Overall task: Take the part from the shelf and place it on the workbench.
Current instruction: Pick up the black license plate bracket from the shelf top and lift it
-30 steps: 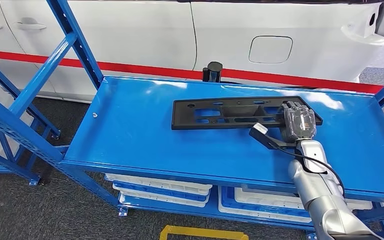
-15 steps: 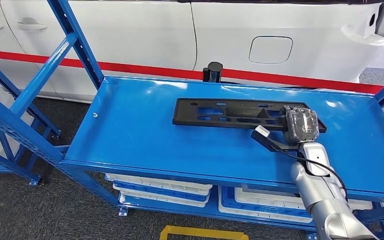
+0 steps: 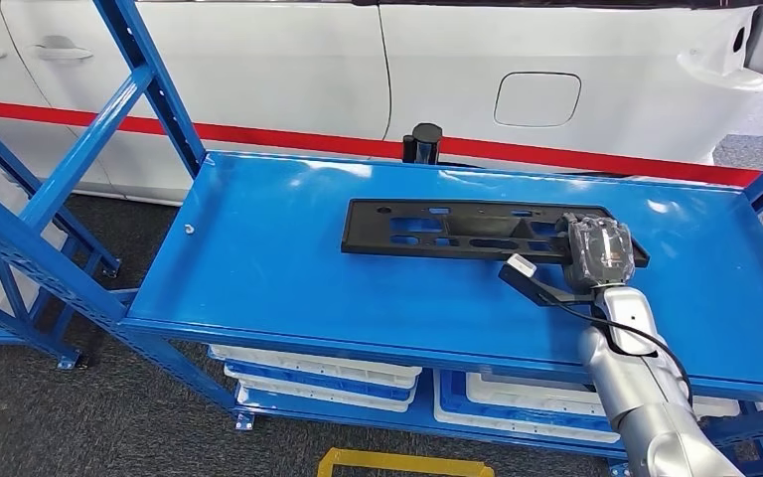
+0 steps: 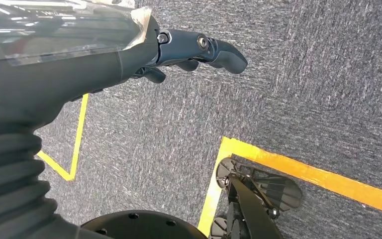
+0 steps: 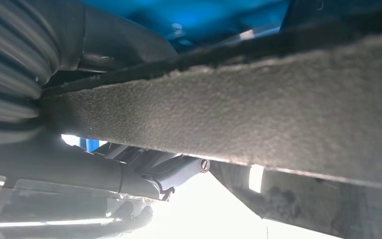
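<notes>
From the head view I see one long, flat black plastic part (image 3: 477, 230) with several slots and cut-outs, lying lengthways on the top deck of the blue metal shelf (image 3: 258, 268). My right hand (image 3: 596, 251) is at the part's right end, laid over it with the fingers wrapped onto its edge; I read that as a grip on the part, and the right wrist view backs it up, with the part's grainy dark edge (image 5: 258, 99) running straight across, close against the hand (image 5: 79, 174). The part's left end looks flat on the deck; I cannot tell whether the right end is lifted clear.

On the level under the deck I count several shallow white plastic trays (image 3: 318, 373), stacked on the left and more on the right. I cannot see what is in them, and their exact number is unclear from this angle.

My left hand (image 4: 129, 55) hangs over the grey carpeted floor (image 4: 328, 74), its dark fingers (image 4: 219, 50) loosely extended and holding nothing. Yellow tape lines (image 4: 298, 169) cross the carpet below it.

Behind the shelf stands one white car body (image 3: 457, 70) with a red barrier belt strung in front of it, and one small black cylindrical object (image 3: 424, 141) sits at the deck's far edge.
</notes>
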Robot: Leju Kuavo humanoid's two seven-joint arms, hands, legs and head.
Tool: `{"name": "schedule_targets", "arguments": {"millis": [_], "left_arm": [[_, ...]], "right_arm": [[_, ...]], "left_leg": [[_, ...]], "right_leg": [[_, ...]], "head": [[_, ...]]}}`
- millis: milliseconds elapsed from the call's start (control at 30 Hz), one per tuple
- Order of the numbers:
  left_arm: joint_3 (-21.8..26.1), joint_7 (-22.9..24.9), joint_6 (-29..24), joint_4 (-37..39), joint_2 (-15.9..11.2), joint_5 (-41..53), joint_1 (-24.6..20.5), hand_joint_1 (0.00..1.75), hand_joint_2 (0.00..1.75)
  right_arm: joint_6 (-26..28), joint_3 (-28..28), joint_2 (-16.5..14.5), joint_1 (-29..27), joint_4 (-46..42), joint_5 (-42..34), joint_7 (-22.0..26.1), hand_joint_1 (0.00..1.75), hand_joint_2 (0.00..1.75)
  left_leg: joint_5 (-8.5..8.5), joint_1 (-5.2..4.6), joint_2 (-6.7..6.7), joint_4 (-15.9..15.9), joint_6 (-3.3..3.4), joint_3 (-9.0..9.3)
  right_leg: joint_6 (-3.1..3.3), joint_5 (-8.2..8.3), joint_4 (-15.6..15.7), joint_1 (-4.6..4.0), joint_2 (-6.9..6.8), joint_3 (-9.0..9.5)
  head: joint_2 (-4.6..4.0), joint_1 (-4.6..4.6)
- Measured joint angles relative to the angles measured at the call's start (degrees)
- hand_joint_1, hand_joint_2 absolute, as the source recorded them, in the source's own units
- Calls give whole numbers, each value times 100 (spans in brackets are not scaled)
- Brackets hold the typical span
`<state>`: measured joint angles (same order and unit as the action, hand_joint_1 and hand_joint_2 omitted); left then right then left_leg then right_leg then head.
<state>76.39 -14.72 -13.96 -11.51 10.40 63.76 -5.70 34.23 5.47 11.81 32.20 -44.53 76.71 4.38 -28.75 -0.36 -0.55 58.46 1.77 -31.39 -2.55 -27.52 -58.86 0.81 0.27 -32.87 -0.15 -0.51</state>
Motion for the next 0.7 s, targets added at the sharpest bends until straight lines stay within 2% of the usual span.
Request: {"name": "schedule_targets", "arguments": {"millis": [100,233,367,533,700], "left_arm": [[0,162,-105,0,-2,17,-1,0,175],[2,245,-185,1,-2,-28,-2,0,175],[3,298,-211,1,-1,-57,-5,0,175],[26,578,-293,1,11,-156,-6,0,175],[66,699,-460,1,36,-206,-9,0,175]], "right_arm": [[0,-25,-14,-61,-98,-328,212,175,175],[-133,-113,-86,-194,-409,-1226,697,175,175],[-199,-164,-187,-360,-757,-1770,987,175,175],[-482,-178,-356,-730,-1487,-3262,1752,175,175],[-975,-154,-573,-1326,-2487,-4786,2227,175,175]], "left_leg": [[0,0,1,0,0,0],[-1,0,4,0,0,2],[-1,1,4,0,-1,5],[-1,1,4,-1,-1,6],[-1,1,-1,-1,-1,-2]], "right_leg": [[0,0,0,0,0,1],[0,0,0,0,5,0],[0,0,0,-1,8,2],[0,0,-1,-3,6,5],[1,-1,0,-2,4,-1]], "head": [[0,-1],[0,0],[0,-1],[0,-1],[0,-1]]}}
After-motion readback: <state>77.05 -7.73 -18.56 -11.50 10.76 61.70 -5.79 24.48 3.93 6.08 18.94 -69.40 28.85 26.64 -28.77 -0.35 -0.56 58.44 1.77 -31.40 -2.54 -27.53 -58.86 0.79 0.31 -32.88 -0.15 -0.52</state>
